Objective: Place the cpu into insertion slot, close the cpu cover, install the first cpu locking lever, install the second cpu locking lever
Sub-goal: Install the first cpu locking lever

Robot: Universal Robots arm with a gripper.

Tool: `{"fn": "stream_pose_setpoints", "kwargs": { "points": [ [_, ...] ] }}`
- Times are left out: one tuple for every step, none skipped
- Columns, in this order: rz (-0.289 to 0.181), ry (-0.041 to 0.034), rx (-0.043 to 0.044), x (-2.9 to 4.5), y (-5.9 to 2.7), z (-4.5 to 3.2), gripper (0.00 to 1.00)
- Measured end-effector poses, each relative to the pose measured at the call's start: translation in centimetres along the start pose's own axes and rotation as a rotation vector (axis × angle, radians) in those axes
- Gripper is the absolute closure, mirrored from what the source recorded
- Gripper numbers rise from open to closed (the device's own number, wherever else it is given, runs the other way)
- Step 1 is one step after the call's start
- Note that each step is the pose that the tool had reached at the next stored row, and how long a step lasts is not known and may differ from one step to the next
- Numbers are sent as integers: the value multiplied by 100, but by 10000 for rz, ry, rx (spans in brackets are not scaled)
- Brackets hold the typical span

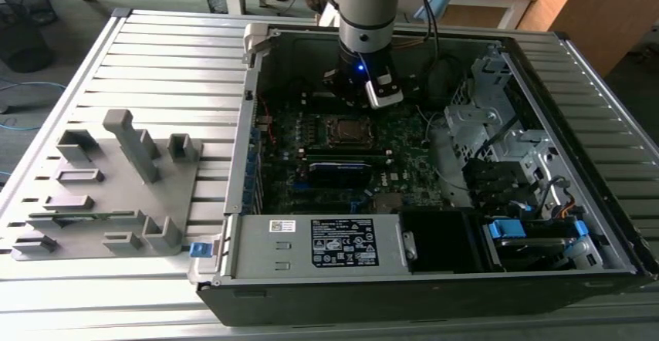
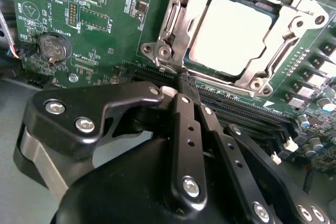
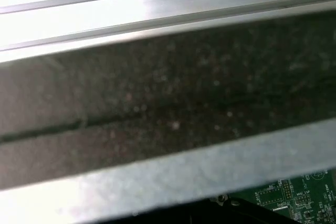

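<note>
Your gripper (image 2: 182, 82) hangs inside the open computer case (image 1: 535, 279), low over the green board (image 2: 94, 30). Its two black fingers (image 2: 186, 124) are pressed together, and nothing is pinched between them. In the second wrist view the tips sit right at the near edge of the insertion slot (image 2: 170, 51), touching or almost touching its metal edging; you cannot tell which.

Just past the tips lies the cpu (image 2: 233, 32), flat in the slot with its pale shiny top showing. The cpu cover (image 2: 286, 32) is down around it like a frame.

In the exterior view the cpu (image 1: 351, 131) is just in front of the gripper (image 1: 366, 98). A round silver battery (image 2: 55, 47) sits on the board off to one side of the fingers.

The first wrist view looks at a dark case wall (image 3: 168, 103).
</note>
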State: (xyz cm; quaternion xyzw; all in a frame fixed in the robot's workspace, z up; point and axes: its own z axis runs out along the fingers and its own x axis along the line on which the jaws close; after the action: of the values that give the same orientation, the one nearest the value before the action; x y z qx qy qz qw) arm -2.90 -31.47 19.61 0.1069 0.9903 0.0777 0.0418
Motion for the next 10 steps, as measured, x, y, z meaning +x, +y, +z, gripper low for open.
{"fn": "stream_pose_setpoints", "kwargs": {
  "points": [
    [0,3,-15,-1,-1,0,89],
    [3,5,-29,-4,-2,1,89],
    [4,7,-39,-9,-4,0,89],
    [5,10,-45,-14,-6,0,89],
    [6,13,-49,-19,-7,1,89],
    [7,18,-50,-23,-9,1,89],
    [7,25,-49,-26,-10,1,89],
    [9,30,-47,-27,-11,0,89],
    [9,35,-45,-27,-13,0,89],
    [10,39,-44,-28,-16,-1,89]
  ]
}}
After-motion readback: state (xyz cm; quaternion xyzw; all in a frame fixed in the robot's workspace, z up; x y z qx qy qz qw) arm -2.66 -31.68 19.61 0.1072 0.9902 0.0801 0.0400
